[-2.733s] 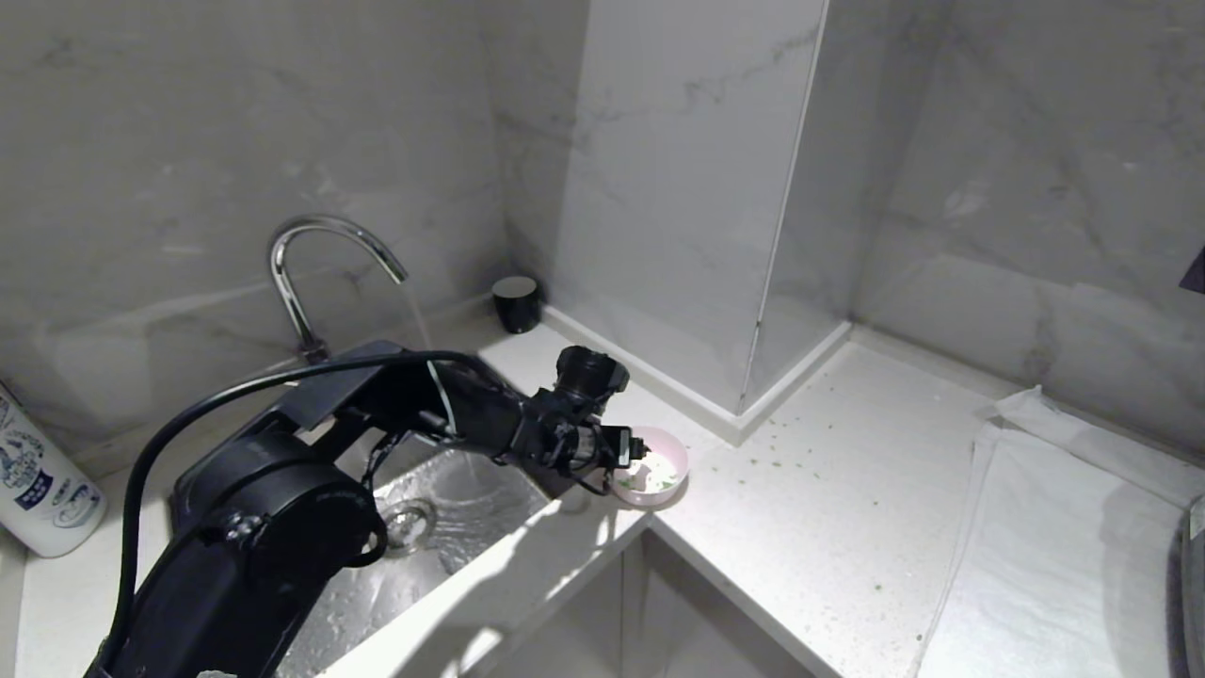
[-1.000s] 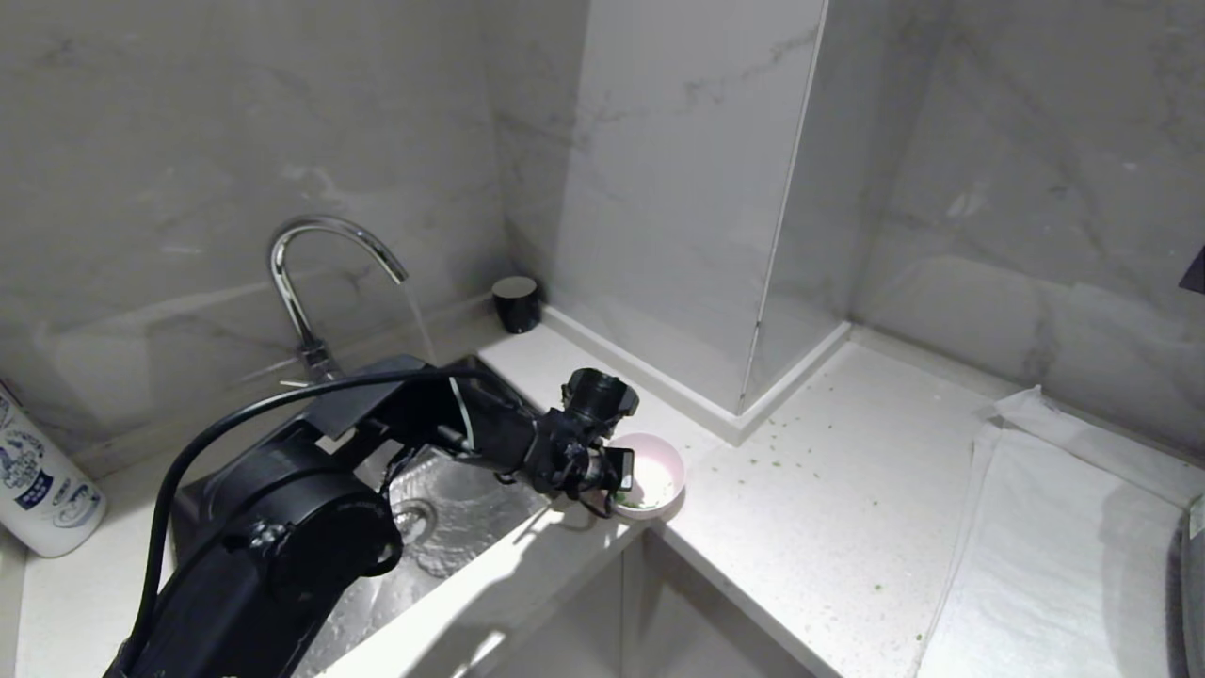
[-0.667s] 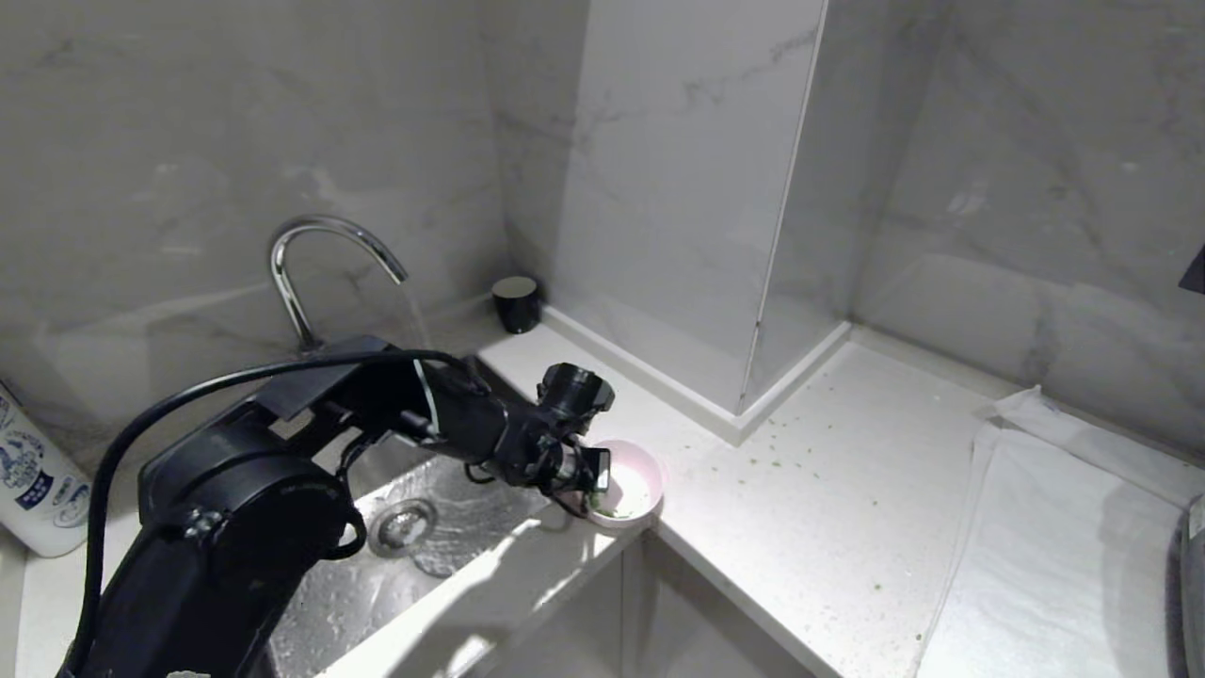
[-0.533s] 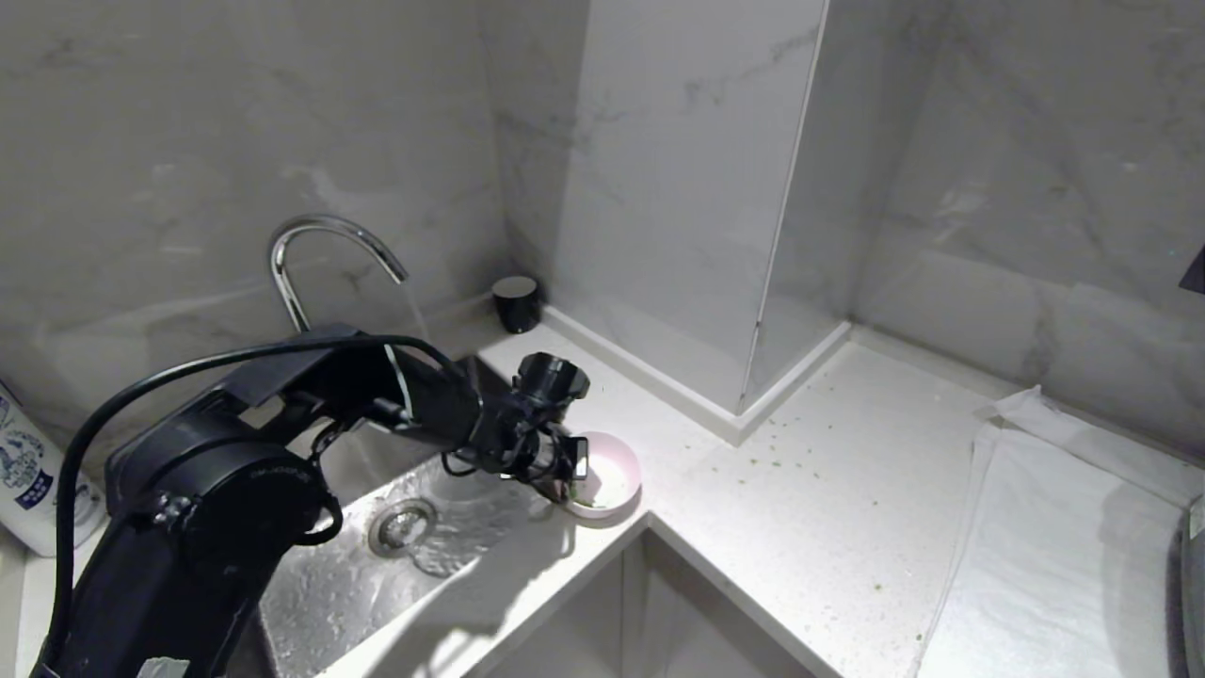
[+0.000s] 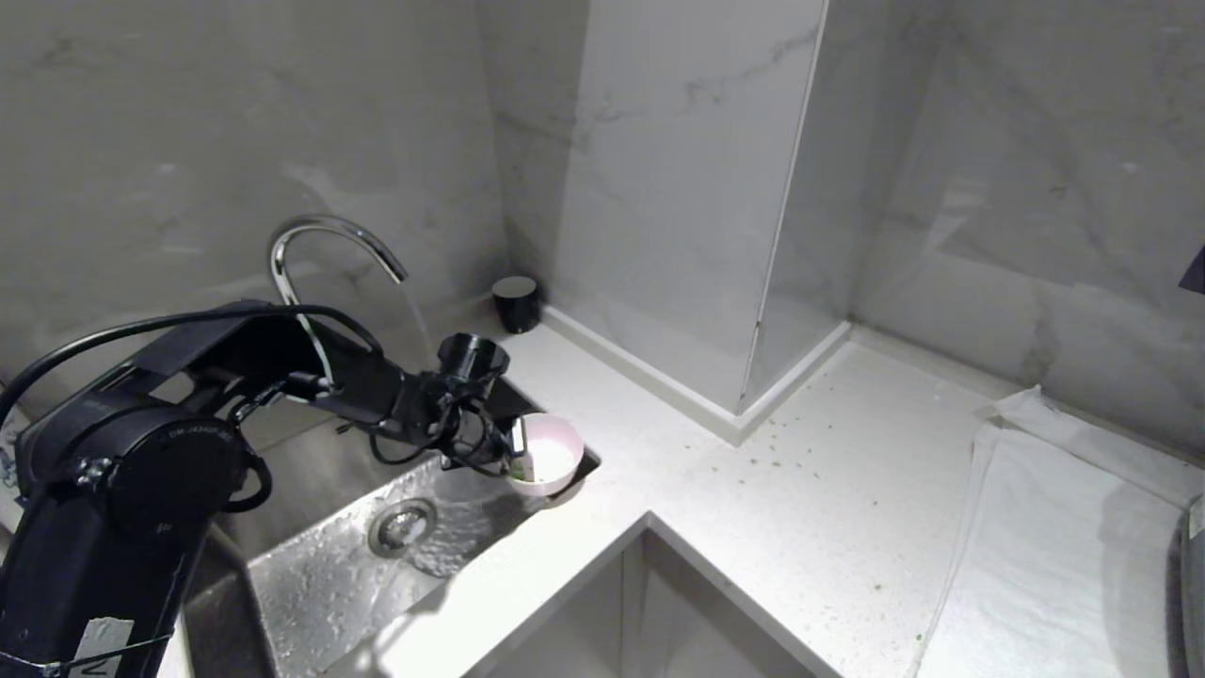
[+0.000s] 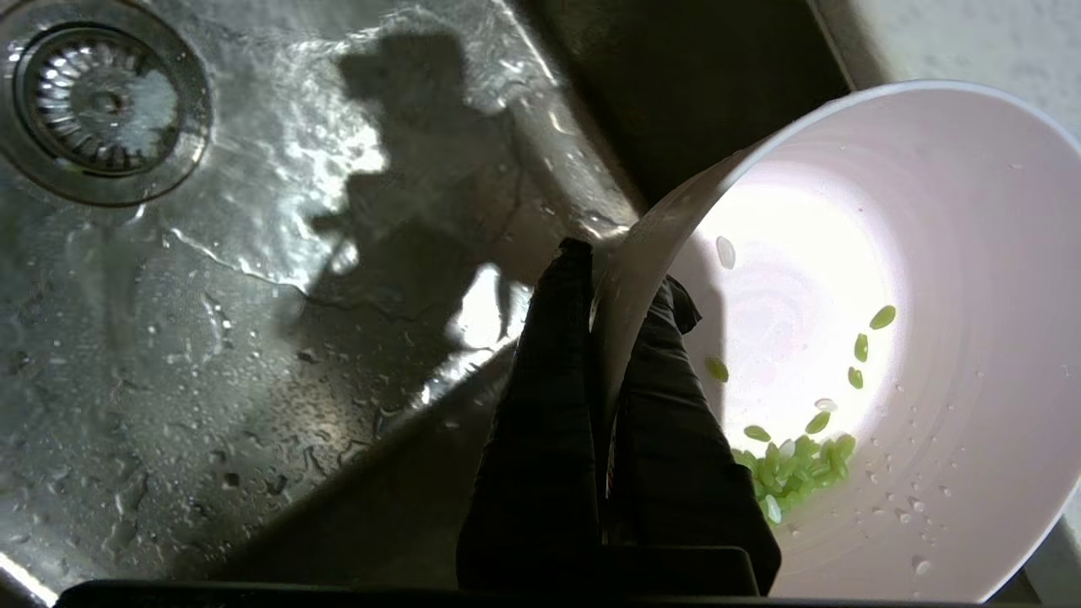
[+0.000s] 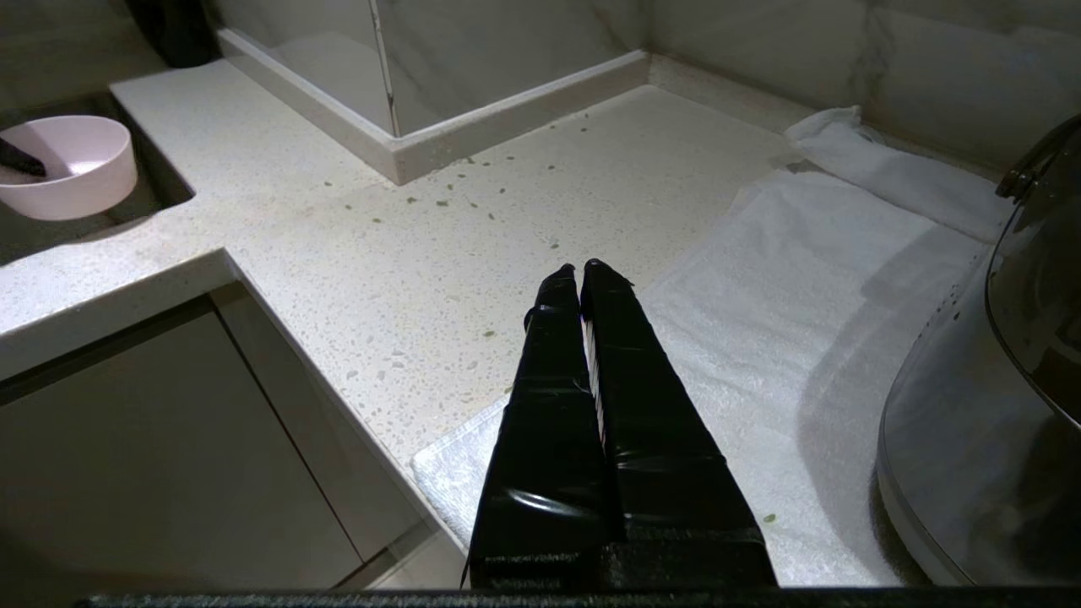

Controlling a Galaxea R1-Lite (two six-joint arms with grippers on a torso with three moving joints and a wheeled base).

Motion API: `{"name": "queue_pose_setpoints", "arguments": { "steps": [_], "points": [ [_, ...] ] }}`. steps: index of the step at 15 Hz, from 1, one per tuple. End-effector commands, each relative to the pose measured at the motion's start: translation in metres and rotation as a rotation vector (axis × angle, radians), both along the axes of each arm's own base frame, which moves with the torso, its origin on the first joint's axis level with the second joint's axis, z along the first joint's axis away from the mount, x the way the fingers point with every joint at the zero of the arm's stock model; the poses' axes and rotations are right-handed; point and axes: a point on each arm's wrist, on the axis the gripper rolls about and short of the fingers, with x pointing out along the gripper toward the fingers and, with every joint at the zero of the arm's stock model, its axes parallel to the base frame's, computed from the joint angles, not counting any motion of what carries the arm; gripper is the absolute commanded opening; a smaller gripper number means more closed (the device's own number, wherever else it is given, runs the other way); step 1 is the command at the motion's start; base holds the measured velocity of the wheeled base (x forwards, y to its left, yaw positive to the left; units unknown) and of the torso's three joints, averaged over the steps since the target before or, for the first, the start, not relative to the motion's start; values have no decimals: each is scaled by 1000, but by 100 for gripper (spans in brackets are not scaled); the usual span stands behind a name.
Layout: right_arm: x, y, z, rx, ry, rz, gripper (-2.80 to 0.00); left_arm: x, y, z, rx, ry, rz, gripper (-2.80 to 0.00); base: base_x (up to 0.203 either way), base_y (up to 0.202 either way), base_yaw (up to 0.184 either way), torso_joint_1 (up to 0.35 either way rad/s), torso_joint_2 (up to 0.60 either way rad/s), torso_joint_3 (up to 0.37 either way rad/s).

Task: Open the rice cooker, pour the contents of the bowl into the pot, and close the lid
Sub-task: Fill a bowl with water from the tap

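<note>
Marble-look walls (image 5: 188, 141) enclosed a pale speckled countertop (image 5: 828, 490) that wrapped around a steel sink (image 5: 377, 565) in the head view. Water ran from the curved chrome faucet (image 5: 320, 235) down into the basin, near the drain (image 5: 403, 527). The left arm reached in from the left side, and the left gripper (image 5: 513, 450) was clamped on the near rim of the bowl (image 5: 551, 457), holding the pale pink bowl up over the right end of the sink, beside the counter edge. A small black cup (image 5: 517, 301) stood at the back against the wall, and a white towel (image 5: 1054, 546) lay spread on the counter at the right. Scattered green specks dotted the counter between the bowl and the towel.

Seen from the left wrist, the gripper's two black fingers (image 6: 549, 405) pinched the bowl's wall, one outside and one inside. The bowl (image 6: 971, 253) was tilted, and the contents (image 6: 794, 464), small green pieces, were gathered in a cluster at its low side with a few loose ones higher up. Wet steel and the drain (image 6: 101, 101) lay beneath.

From the right wrist, the right gripper (image 7: 581, 268) hung with its fingers pressed together and empty, above the edge of the towel (image 7: 760, 279). The bowl (image 7: 72, 165) showed far off over the sink. A rounded shiny steel vessel (image 7: 971, 431) sat on the towel at the edge of view.
</note>
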Motion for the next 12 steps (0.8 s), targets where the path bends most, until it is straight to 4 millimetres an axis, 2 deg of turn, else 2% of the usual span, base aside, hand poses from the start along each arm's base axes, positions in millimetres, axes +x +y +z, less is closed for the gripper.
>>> {"name": "queue_pose_setpoints", "arguments": {
  "steps": [1, 5, 12],
  "points": [
    [0, 0, 0, -1, 3, 1, -280, 9, 28, -5, -5, 10, 65, -280, 0, 0, 0, 0, 0, 0],
    [0, 0, 0, -1, 3, 1, -280, 19, 71, -11, -50, 35, 131, -280, 0, 0, 0, 0, 0, 0],
    [0, 0, 0, -1, 3, 1, -280, 39, 108, -6, -89, -12, 265, -280, 0, 0, 0, 0, 0, 0]
  ]
}}
